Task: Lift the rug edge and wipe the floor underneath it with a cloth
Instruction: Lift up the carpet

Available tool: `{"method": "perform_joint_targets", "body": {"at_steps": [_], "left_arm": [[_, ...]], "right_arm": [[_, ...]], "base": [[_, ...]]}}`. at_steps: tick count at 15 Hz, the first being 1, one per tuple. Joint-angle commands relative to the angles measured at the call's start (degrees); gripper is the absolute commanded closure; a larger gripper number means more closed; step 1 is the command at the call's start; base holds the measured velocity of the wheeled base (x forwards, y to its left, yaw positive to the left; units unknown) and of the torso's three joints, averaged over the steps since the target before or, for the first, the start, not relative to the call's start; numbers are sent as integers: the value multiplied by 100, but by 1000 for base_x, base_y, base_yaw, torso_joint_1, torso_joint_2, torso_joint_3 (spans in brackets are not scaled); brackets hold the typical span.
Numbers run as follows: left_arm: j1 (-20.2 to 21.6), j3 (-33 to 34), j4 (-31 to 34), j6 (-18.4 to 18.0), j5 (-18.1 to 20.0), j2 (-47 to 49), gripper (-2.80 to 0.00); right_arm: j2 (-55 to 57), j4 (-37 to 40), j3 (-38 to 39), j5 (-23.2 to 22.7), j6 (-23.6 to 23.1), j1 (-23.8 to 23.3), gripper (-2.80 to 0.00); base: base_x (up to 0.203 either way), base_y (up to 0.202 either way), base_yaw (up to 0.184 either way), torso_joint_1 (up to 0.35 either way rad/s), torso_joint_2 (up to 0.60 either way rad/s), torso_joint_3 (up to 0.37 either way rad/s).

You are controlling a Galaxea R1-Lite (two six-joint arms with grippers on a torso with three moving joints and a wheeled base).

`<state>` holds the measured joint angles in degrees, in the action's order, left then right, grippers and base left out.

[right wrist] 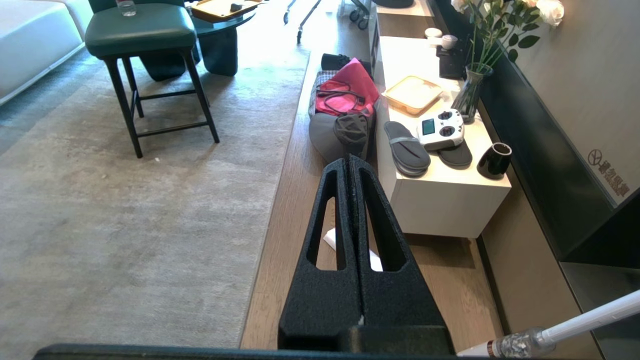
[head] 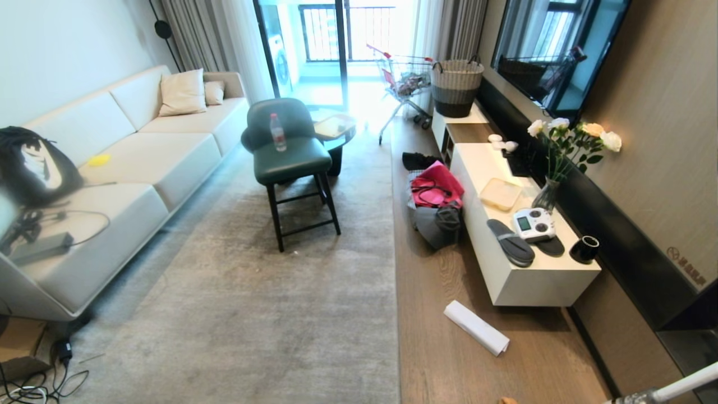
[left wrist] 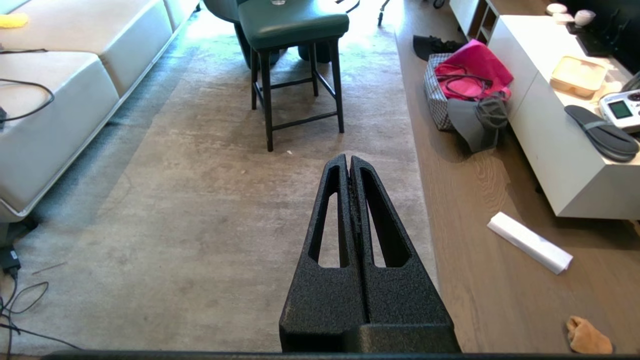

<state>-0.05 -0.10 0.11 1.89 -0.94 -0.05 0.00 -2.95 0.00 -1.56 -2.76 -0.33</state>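
In the head view, neither gripper is seen; the rug edge [head: 394, 269] is laid flat along the floor [head: 437, 314], with a white paper roll [head: 476, 327] on the planks near a white cabinet [head: 527, 275]. In the left wrist view, the left gripper [left wrist: 348, 159] is seen with its fingers pressed together, empty, above the rug; the cloth [left wrist: 588, 336] is found on the floor well off to its side, beyond the rug edge. In the right wrist view, the right gripper [right wrist: 348, 160] is likewise closed on nothing, held over the floor just beside the rug edge, with the paper roll partly hidden behind it.
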Motion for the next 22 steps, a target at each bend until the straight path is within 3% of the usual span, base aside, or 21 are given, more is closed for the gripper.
{"method": "perform_joint_targets", "body": {"at_steps": [1, 22], "left_arm": [[-4, 1, -2, 4, -3, 5, 0], [-4, 1, -2, 4, -3, 5, 0]], "right_arm": [[8, -4, 0, -2, -6, -2, 0], [9, -6, 0, -2, 3, -2, 0]], "base": [[0, 0, 0, -83, 194, 110], [0, 0, 0, -128, 300, 171]]}}
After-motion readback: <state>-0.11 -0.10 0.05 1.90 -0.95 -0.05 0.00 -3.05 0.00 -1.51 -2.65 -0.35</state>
